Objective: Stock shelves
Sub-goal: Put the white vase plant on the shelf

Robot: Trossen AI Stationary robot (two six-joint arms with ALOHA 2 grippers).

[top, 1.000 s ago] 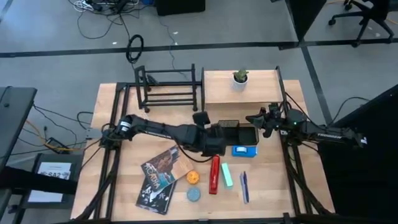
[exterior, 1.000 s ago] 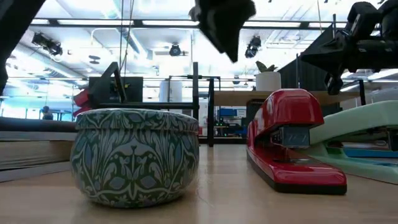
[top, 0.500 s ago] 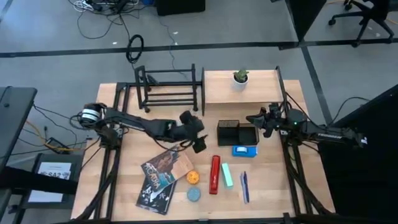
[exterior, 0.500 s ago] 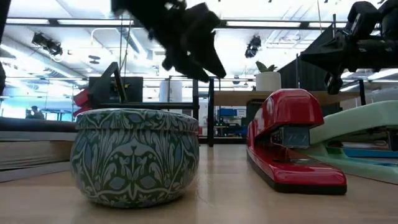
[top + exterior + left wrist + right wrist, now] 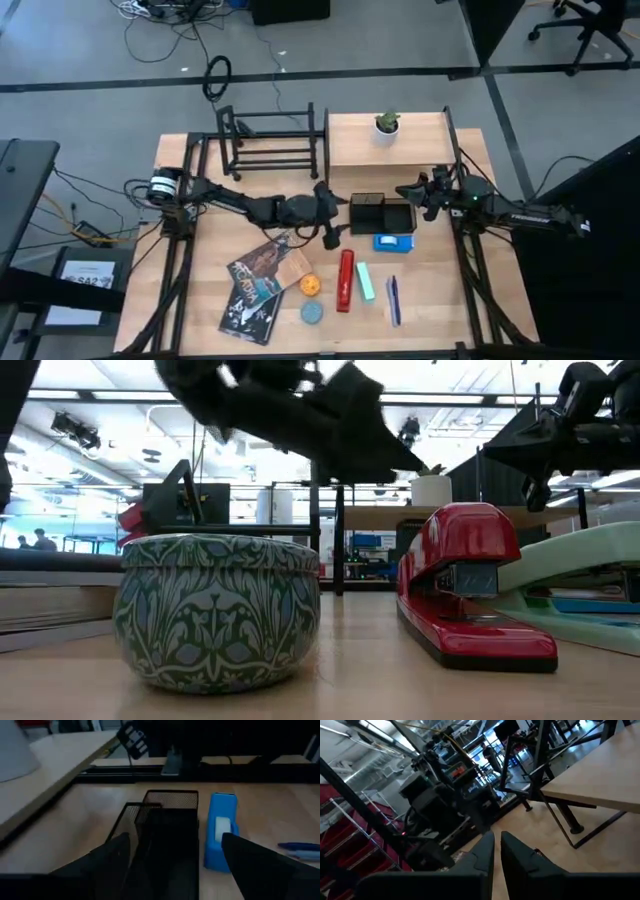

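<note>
Your left claw (image 5: 332,234) has swung back toward the mesh organizer (image 5: 380,214), fingers spread and empty. Right claw (image 5: 428,205) waits pinched shut. Nothing new is shelved yet.

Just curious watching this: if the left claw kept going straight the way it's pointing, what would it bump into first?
Probably the black mesh organizer. The left gripper, fingers open, points right at it, with the blue box just beside. Its height above the table is hard to judge.

You see a grey floor (image 5: 400,40) with dark seams, loose cables (image 5: 160,12), an office chair (image 5: 585,25); bright ceiling lights (image 5: 120,375) overhead.
</note>
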